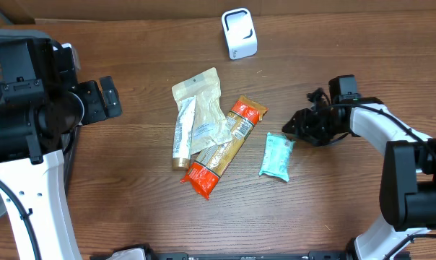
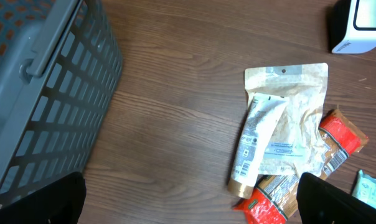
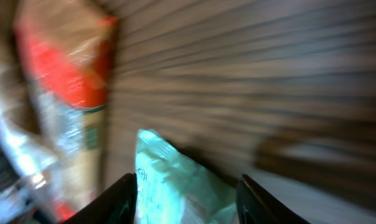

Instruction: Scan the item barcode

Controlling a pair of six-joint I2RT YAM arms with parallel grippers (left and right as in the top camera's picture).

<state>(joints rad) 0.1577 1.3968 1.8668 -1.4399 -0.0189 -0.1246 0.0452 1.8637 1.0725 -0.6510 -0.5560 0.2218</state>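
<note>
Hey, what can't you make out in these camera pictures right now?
1. Barcodes: too small in the overhead view on the tube, tan pouch and orange packet, which the pouch partly covers.
2. Right wrist view: motion blur hides the print on the teal packet and whether the right fingers touch it.
3. Left wrist view: basket and scanner cut off by the edges.

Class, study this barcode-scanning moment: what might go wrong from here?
The teal packet lies flat, so the open right pincer may skid over it or nudge it into the orange packet beside it. Its barcode isn't visible; it might reach the scanner facing the wrong way.
</note>
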